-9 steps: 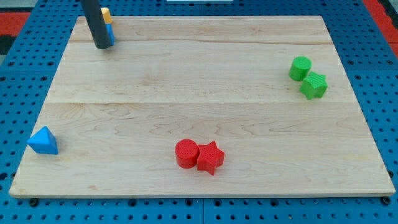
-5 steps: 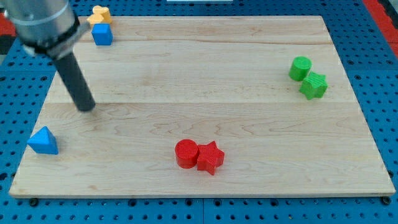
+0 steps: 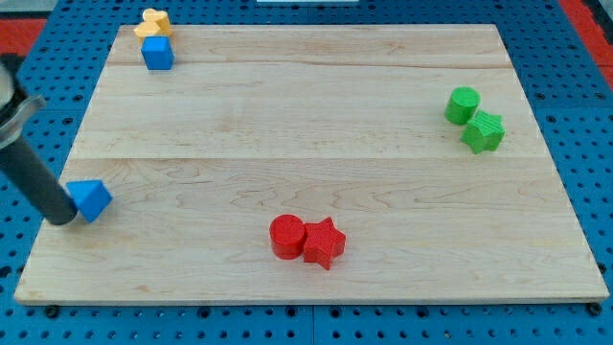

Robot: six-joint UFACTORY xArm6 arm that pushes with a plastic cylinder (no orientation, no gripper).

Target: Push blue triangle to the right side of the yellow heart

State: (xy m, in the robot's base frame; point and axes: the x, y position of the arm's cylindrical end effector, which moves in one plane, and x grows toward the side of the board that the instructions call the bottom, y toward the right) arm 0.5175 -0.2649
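The blue triangle [image 3: 93, 199] lies near the board's left edge, a little below mid height. My tip [image 3: 63, 218] is at the view's left of it, touching its lower left side. The yellow heart [image 3: 151, 22] sits at the board's top left corner, with a blue cube [image 3: 157, 53] just below it and touching it. The triangle is far below the heart.
A red cylinder [image 3: 286, 237] and a red star [image 3: 324, 242] sit together at the bottom middle. A green cylinder [image 3: 463, 103] and a green star [image 3: 484, 131] sit together at the right. The wooden board [image 3: 306, 105] lies on a blue pegboard.
My tip moved from the top left corner down to the left edge and reached the blue triangle. The triangle shifted a little right and up.
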